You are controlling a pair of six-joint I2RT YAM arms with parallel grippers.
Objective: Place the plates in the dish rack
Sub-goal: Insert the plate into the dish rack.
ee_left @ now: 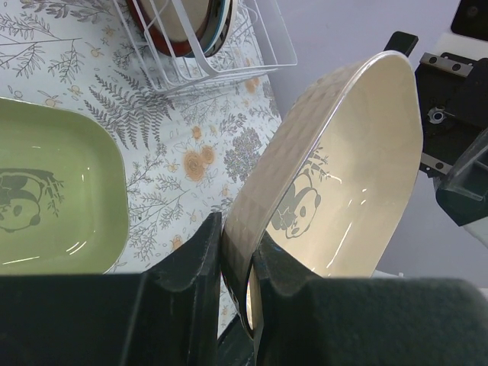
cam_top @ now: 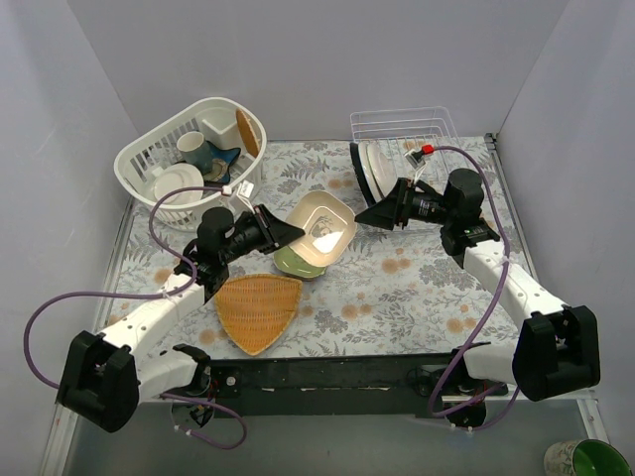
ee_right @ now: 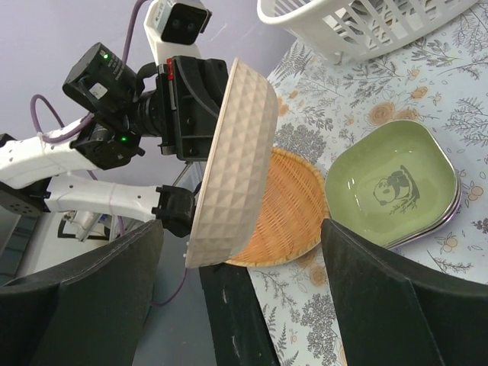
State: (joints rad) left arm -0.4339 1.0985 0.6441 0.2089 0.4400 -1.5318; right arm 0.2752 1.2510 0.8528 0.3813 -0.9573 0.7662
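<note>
My left gripper (ee_left: 236,244) is shut on the rim of the cream dish (cam_top: 322,230), holding it tilted on edge above the table's middle. Below it lies the pale green dish (cam_top: 290,263), stacked on a lilac dish (ee_right: 456,202). My right gripper (cam_top: 369,216) stands open just right of the cream dish (ee_right: 236,160), with its fingers wide and nothing between them. The dish rack (cam_top: 417,124) is at the back right. A dark red-brown plate and a white plate (cam_top: 369,169) stand upright at its left end.
A white slotted oval basket (cam_top: 189,159) with cups and a white plate stands at the back left. An orange woven triangular tray (cam_top: 258,309) lies near the front edge, under the left arm. Grey walls close in on three sides.
</note>
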